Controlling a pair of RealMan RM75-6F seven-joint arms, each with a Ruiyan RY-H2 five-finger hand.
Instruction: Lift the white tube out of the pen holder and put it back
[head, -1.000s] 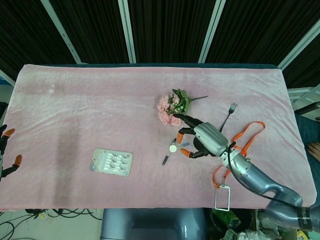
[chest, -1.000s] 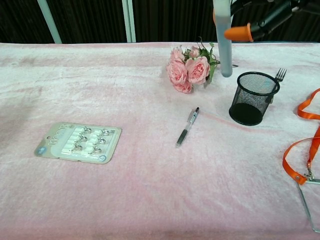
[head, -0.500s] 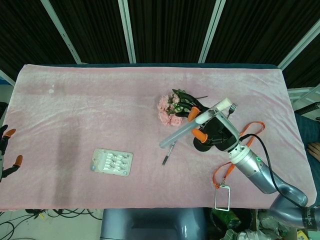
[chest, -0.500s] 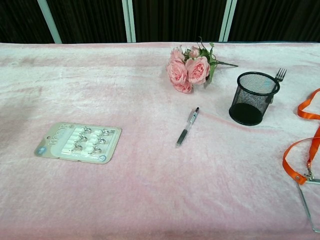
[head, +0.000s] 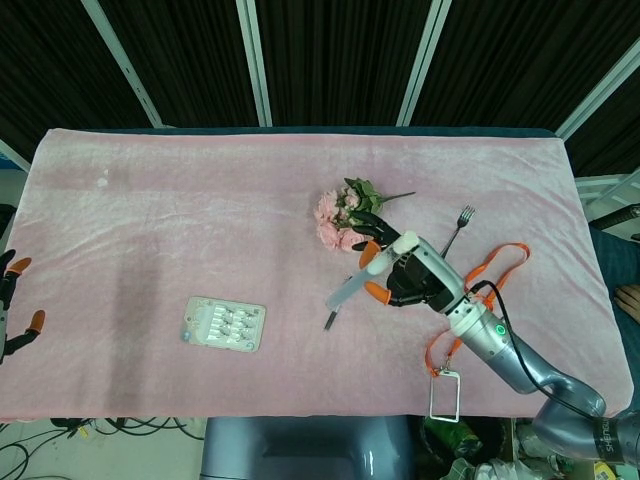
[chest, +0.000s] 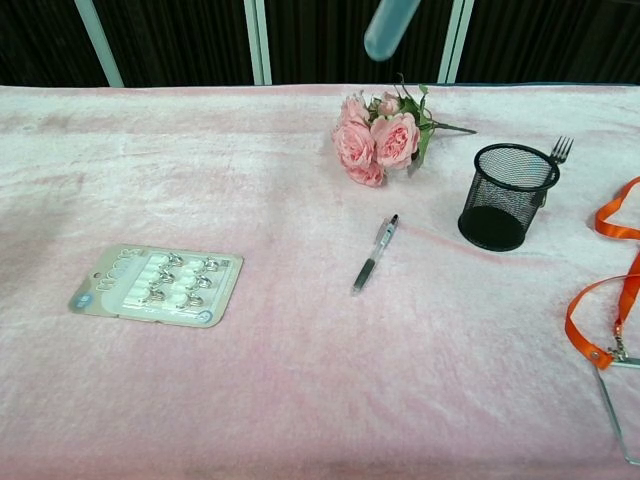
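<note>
My right hand (head: 405, 278) is raised above the table and grips the white tube (head: 345, 293), which slants down and to the left from the hand. Only the tube's lower end (chest: 388, 25) shows in the chest view, at the top edge, high above the table. The black mesh pen holder (chest: 505, 195) stands upright and empty right of the flowers; in the head view my right hand hides it. My left hand (head: 15, 305) hangs at the far left edge, off the table, fingers apart and holding nothing.
A pink rose bunch (chest: 380, 135) lies just left of the holder, and a fork (chest: 558, 150) behind it. A pen (chest: 375, 253) lies on the cloth in front. An orange lanyard with a badge (chest: 600, 300) lies at the right, a card of clips (chest: 158, 284) at the left.
The tube hung upright beside the holder a second ago, then rose out of the chest view. Now it is tilted, and its lower end shows again at the top of that view.
</note>
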